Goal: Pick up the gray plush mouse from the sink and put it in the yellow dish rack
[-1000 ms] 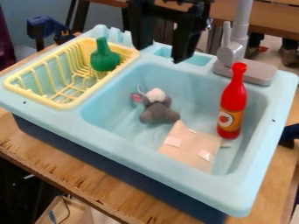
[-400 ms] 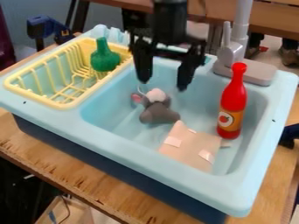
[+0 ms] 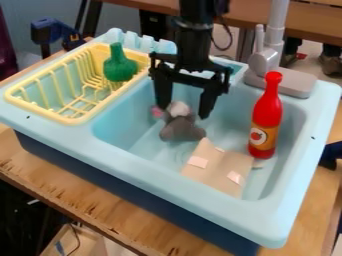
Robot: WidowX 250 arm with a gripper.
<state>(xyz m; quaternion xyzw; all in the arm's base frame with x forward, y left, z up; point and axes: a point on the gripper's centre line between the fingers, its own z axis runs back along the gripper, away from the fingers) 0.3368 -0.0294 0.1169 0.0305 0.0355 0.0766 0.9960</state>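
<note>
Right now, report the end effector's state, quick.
End effector: open, fingers apart by the head of the grey plush toy, not closed on it.

I find my workspace to be a lab or workshop: a toy sink [image 3: 200,200] on a rough-edged wooden table [image 3: 87,195], an orange-brown bench [image 3: 307,25] behind the sink, and a dark clamp [image 3: 50,31] beyond its drying-rack end.
</note>
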